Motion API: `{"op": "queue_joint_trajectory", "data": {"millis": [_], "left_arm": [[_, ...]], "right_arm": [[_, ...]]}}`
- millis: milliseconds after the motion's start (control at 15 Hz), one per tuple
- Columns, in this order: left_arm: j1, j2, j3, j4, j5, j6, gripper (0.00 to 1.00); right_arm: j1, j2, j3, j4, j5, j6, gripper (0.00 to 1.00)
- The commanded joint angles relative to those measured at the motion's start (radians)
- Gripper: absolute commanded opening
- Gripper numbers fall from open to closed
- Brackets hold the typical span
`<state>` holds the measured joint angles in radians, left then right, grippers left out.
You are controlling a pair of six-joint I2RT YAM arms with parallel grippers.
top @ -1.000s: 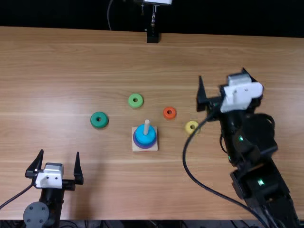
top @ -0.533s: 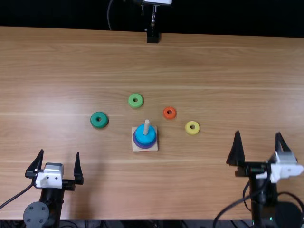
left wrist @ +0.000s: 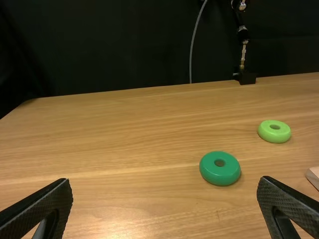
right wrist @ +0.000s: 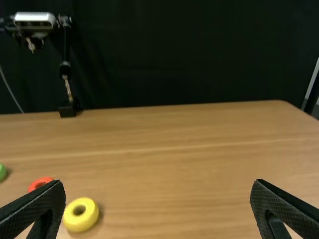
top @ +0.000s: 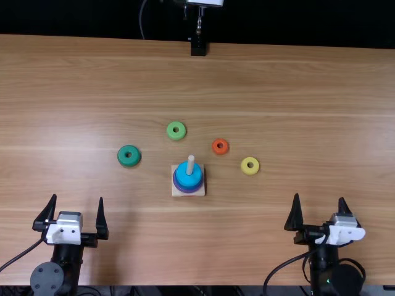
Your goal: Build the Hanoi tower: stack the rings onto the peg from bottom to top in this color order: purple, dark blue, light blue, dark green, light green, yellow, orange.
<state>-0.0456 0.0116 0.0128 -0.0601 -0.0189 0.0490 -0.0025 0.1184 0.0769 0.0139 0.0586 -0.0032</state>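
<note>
Light blue ring (top: 187, 178) tops the stack on the peg (top: 191, 164), purple showing beneath; dark blue layer I can't separate from it. The base (top: 177, 192) sits between my arms, presumably so either can serve it. Loose rings lie flat around it: dark green (top: 123, 161) to the left, light green (top: 171, 133) beyond, orange (top: 215, 148) beyond and right, yellow (top: 245, 168) farther right — gaps enough for fingers. Left gripper (top: 78, 197) and right gripper (top: 319, 197) stand wide open, holding nothing, by the near side of the table (top: 92, 92), well apart from its far edge. Next, I judge: dark green with the left — carried above the peg's tip before lowering.
</note>
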Motion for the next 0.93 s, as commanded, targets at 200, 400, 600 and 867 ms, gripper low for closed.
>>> {"op": "queue_joint_trajectory", "data": {"millis": [200, 400, 600, 867], "left_arm": [[0.007, -0.012, -0.013, -0.019, -0.003, 0.008, 1.00], [0.007, -0.012, -0.013, -0.019, -0.003, 0.008, 1.00], [0.007, -0.012, -0.013, -0.019, -0.003, 0.008, 1.00], [0.007, -0.012, -0.013, -0.019, -0.003, 0.008, 1.00]], "right_arm": [[-0.011, -0.036, -0.058, -0.044, -0.013, 0.003, 1.00], [-0.010, -0.114, -0.058, -0.107, -0.013, 0.005, 1.00], [-0.010, -0.118, -0.058, -0.103, -0.011, 0.005, 1.00], [-0.010, -0.118, -0.058, -0.103, -0.011, 0.005, 1.00]]}}
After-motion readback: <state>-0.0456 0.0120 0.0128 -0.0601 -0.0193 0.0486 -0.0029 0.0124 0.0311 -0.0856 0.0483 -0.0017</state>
